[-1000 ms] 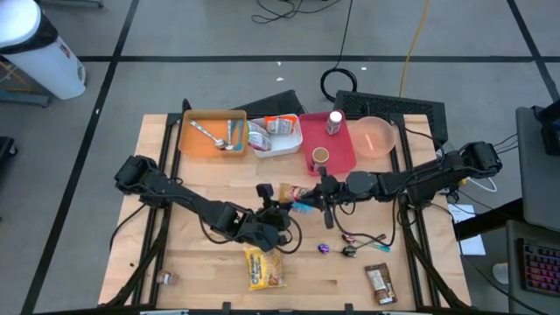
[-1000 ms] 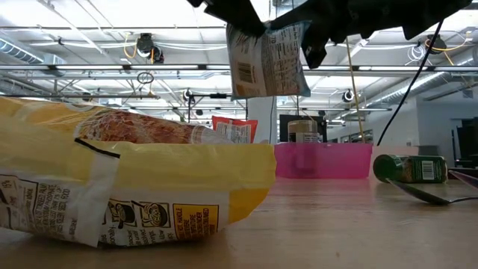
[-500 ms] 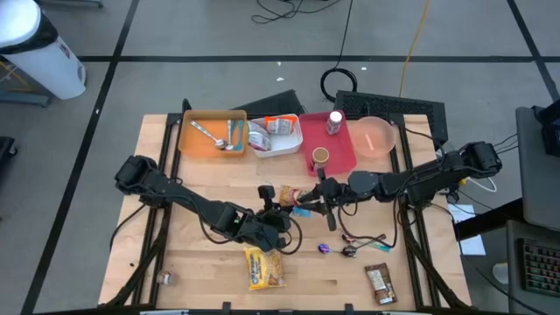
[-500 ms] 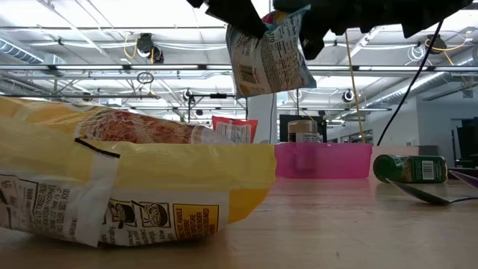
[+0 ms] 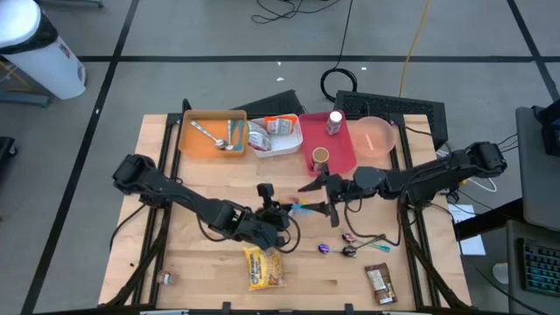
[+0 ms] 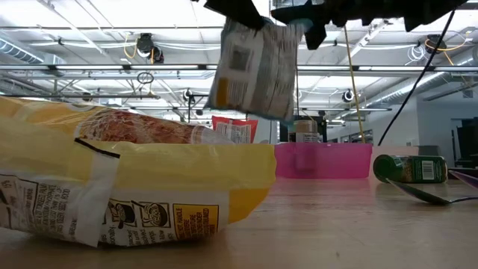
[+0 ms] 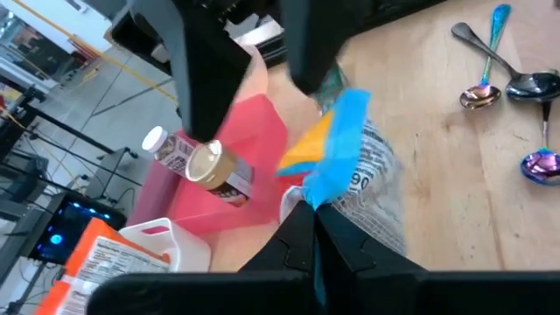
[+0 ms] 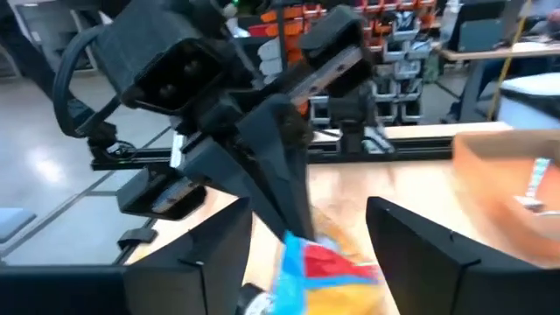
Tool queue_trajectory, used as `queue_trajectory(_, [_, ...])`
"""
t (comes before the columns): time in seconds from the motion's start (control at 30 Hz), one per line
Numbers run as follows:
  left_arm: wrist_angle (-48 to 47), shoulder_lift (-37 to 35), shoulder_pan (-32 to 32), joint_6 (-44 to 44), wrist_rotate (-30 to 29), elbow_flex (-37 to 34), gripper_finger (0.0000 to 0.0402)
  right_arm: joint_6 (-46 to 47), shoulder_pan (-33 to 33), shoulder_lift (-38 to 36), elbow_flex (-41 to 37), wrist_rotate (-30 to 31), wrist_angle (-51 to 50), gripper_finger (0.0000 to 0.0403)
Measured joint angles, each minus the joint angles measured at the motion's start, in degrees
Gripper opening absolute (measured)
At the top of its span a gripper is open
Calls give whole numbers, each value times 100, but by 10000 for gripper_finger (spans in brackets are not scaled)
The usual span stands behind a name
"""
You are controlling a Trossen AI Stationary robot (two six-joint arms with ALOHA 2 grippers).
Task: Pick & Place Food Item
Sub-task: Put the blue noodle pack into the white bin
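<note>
Above the middle of the table (image 5: pixel 201 175), the snack packet (image 6: pixel 254 67) hangs in the air, pinched at one end by the left gripper (image 5: pixel 278 213), jaws shut on it; its free end runs toward the right gripper (image 5: pixel 322 194), spread wide beside it

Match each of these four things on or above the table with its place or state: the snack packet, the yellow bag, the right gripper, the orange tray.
Things:
1. snack packet
2. yellow bag
3. right gripper
4. orange tray

Places or states:
A. holds spoons
B. open, beside the packet
C. pinched in the left gripper, off the table
D. flat on the table's near edge

Pairs: 1-C, 2-D, 3-B, 4-A
</note>
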Motion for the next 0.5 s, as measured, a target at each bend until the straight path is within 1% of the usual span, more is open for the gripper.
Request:
queue_trajectory(0.13, [-146, -245, 86, 82, -61, 0, 1, -17, -139, -487, 0, 6, -528, 228])
queue_trajectory(0.23, [-289, -467, 323, 172, -107, 0, 1, -9, -172, -821, 0, 21, -1032, 225])
queue_trajectory(0.43, [-502, -896, 1102, 497, -6, 0, 1, 17, -167, -1164, 0, 47, -1769, 217])
queue_trajectory(0.5, [-572, -979, 1428, 621, 183, 0, 0, -15, -158, -1161, -19, 254, -1855, 215])
